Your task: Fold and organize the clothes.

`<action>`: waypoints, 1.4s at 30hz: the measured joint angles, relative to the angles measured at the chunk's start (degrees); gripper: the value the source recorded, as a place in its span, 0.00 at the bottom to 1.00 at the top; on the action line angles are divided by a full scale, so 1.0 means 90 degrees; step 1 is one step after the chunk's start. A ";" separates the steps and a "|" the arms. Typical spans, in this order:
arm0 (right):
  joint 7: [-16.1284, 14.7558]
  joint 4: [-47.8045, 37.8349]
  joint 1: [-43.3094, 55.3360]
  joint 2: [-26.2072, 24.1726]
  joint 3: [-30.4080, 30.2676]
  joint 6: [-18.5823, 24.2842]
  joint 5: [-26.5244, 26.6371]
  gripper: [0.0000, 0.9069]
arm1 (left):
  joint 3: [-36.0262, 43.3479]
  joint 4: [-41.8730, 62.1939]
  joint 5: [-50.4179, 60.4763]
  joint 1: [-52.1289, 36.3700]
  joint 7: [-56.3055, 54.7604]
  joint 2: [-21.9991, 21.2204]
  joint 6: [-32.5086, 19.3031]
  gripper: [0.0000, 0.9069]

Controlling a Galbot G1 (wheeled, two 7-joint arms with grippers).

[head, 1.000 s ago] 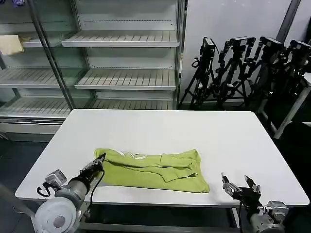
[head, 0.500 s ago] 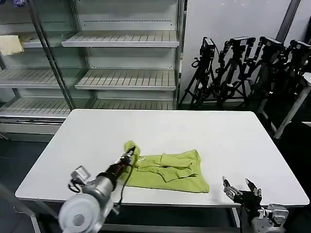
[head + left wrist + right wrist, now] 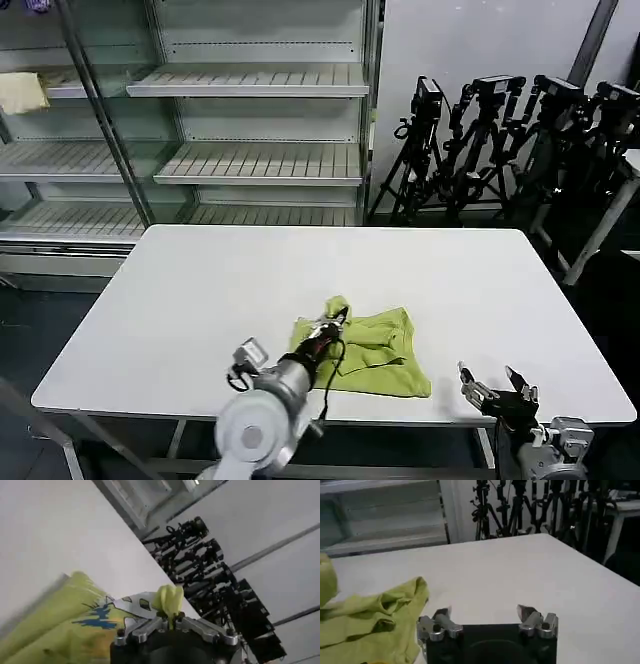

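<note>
The lime yellow-green T-shirt (image 3: 375, 350) lies bunched near the front edge of the white table (image 3: 200, 280). My left gripper (image 3: 333, 322) is shut on a pinched fold of the shirt's left end and holds it up over the middle of the cloth. In the left wrist view that fold (image 3: 170, 597) sticks up between the fingers of the left gripper (image 3: 170, 622), and a white printed patch with blue marks (image 3: 107, 611) faces up. My right gripper (image 3: 497, 383) hovers open at the table's front right edge; in the right wrist view the right gripper (image 3: 484, 614) is apart from the shirt (image 3: 370, 615).
A shelving unit (image 3: 250, 110) with empty racks stands behind the table, and a pale cream cloth (image 3: 22, 92) lies on its upper left shelf. Black tripods (image 3: 500, 140) crowd the back right. A second white table's edge (image 3: 625, 200) shows at far right.
My left gripper has carried the shirt's left end rightward across the table, folding it over the rest. The shirt now covers about half its earlier width. The right gripper stays in place.
</note>
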 measured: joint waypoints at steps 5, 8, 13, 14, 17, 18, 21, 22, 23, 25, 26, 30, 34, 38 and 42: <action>0.0005 -0.0021 0.0016 -0.0021 0.0020 -0.0001 0.0038 1.00 | 0.0267 0.0350 0.0205 -0.0188 -0.0005 -0.0322 -0.0028 0.76; 0.0008 -0.0024 0.0017 -0.0030 0.0026 -0.0003 0.0043 1.00 | 0.0388 0.0563 0.0338 -0.0288 0.0014 -0.0493 -0.0025 1.00; 0.0013 -0.0024 0.0013 -0.0037 0.0048 -0.0007 0.0053 1.00 | 0.0468 0.0815 0.0451 -0.0388 0.0090 -0.0626 -0.0056 1.00; 0.0014 -0.0024 0.0010 -0.0037 0.0049 -0.0007 0.0053 1.00 | 0.0474 0.0837 0.0457 -0.0391 0.0109 -0.0637 -0.0066 1.00; 0.0018 -0.0024 0.0006 -0.0036 0.0049 -0.0009 0.0053 1.00 | 0.0516 0.0861 0.0457 -0.0385 0.0179 -0.0647 -0.0092 1.00; 0.0020 -0.0023 0.0006 -0.0034 0.0049 -0.0012 0.0053 1.00 | 0.0535 0.0859 0.0457 -0.0373 0.0203 -0.0645 -0.0103 1.00; 0.0026 -0.0015 0.0010 -0.0031 0.0042 -0.0019 0.0052 1.00 | 0.0561 0.0790 0.0449 -0.0336 0.0255 -0.0623 -0.0131 1.00; 0.0028 -0.0010 0.0012 -0.0030 0.0040 -0.0021 0.0052 1.00 | 0.0559 0.0739 0.0434 -0.0317 0.0275 -0.0609 -0.0146 1.00; 0.0028 -0.0004 0.0014 -0.0029 0.0037 -0.0022 0.0051 1.00 | 0.0560 0.0691 0.0423 -0.0298 0.0290 -0.0593 -0.0152 1.00; 0.0031 0.0004 0.0015 -0.0024 0.0033 -0.0024 0.0050 1.00 | 0.0539 0.0564 0.0395 -0.0248 0.0331 -0.0542 -0.0172 1.00; 0.0031 0.0009 0.0015 -0.0021 0.0032 -0.0025 0.0050 1.00 | 0.0520 0.0493 0.0388 -0.0225 0.0347 -0.0513 -0.0173 1.00; 0.0029 0.0040 0.0008 -0.0009 0.0034 -0.0026 0.0050 1.00 | 0.0391 0.0152 0.0408 -0.0116 0.0389 -0.0314 -0.0153 1.00; 0.0025 0.0074 0.0004 0.0007 0.0023 -0.0026 0.0049 1.00 | 0.0170 -0.0159 0.0603 0.0022 0.0460 0.0029 -0.0086 1.00; 0.0024 0.0122 0.0009 0.0032 -0.0009 -0.0026 0.0037 1.00 | -0.0055 -0.0304 0.1055 0.0155 0.0520 0.0448 0.0040 1.00; 0.0027 0.0169 0.0010 0.0070 -0.0024 -0.0035 0.0023 1.00 | -0.0193 -0.0359 0.1392 0.0247 0.0557 0.0830 0.0219 1.00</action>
